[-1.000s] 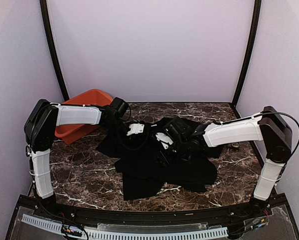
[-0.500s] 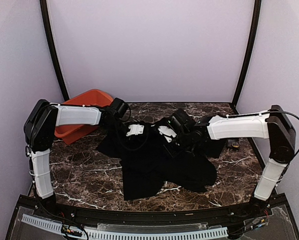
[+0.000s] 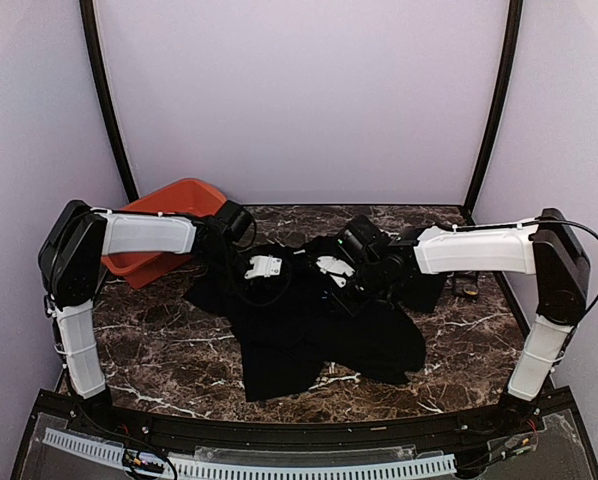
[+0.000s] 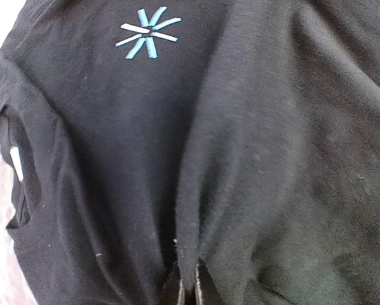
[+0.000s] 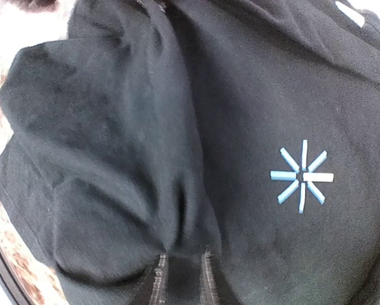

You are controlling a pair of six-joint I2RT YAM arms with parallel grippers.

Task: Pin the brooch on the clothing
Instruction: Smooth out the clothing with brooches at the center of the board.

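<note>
Backdrop: plain lilac walls [image 3: 299, 100] on three sides, with black posts at the far corners.
Surface: dark marble table [image 3: 159, 350] with white veins, and a black rail along the near edge.
Clothing: the black T-shirt [image 3: 309, 340] is crumpled mid-table and bunched up between the two grippers.
Print: the light-blue starburst print [image 4: 149, 39] faces up on the chest, in sight of both wrist cameras.
Left gripper: the left gripper [image 4: 188, 289] is just starting to open on a raised fold of the T-shirt, and creases run straight into it.
Right gripper: the right gripper [image 5: 180, 276] has its fingers a little apart with cloth gathered between them. I cannot tell whether they are clamping it.
Brooch: a small object [image 3: 467, 290] lies on the marble just right of the T-shirt, too small to tell whether it is the brooch.
Far left: an orange-red tray [image 3: 179, 192] sits close to the shirt's left edge, partly under the left arm.
Open room: there is bare marble at the near left, a strip along the near edge below the hem, and some at the near right.
</note>
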